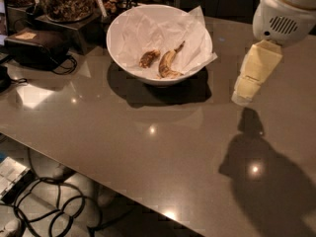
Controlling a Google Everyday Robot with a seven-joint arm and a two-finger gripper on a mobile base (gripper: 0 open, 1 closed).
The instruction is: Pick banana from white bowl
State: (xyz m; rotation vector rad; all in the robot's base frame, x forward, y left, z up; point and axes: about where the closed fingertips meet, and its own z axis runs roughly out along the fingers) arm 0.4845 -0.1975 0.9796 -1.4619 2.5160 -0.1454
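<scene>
The white bowl [200, 31], lined with crinkled white paper, stands on the brown table toward the back. The banana [169, 63], curved, yellow blotched with brown, lies inside it with its thin stem pointing up right. A stubby brown piece [148, 58] lies just left of it. My gripper [245, 92] hangs over the table to the right of the bowl, clearly apart from it, its cream-coloured fingers [256, 69] pointing down and left. It holds nothing.
A glass jar of nuts [65, 0] on a dark stand and a black pouch [37, 47] sit at the back left. Cables [54, 201] lie on the floor below the table's front edge. My arm's shadow [266, 172] falls on the table at right.
</scene>
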